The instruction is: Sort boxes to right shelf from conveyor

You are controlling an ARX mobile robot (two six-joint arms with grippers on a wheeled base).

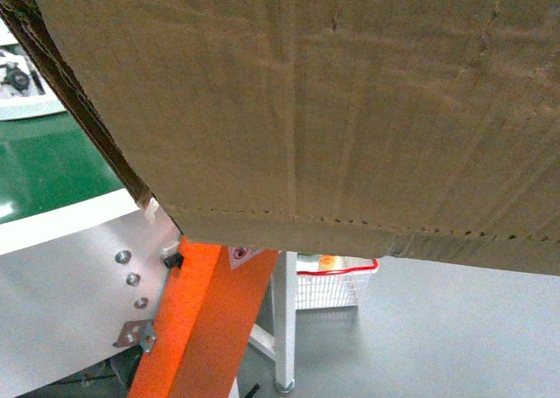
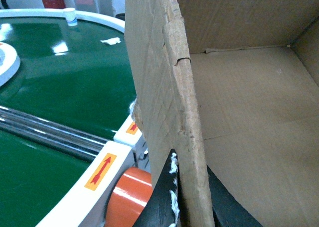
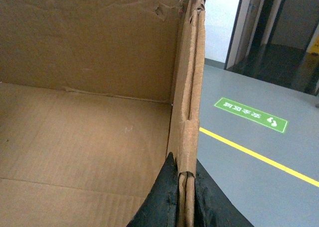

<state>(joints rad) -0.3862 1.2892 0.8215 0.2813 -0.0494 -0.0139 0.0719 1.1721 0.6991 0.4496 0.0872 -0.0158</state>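
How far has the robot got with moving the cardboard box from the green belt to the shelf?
Done: both pincers clamp opposite walls of the box, left pincer, right pincer. In hand: the box is carried, overhanging the conveyor edge. Left: placing it; no shelf is in view.

Left gripper [image 2: 188, 202] black fingers [image 2: 162, 204] clamp torn wall of brown cardboard box [image 2: 164, 87], one each side. Box interior bare. Green conveyor [image 2: 65, 82] at left, white rim, orange roller [image 2: 127, 199], white cup [image 2: 70, 16] far back.
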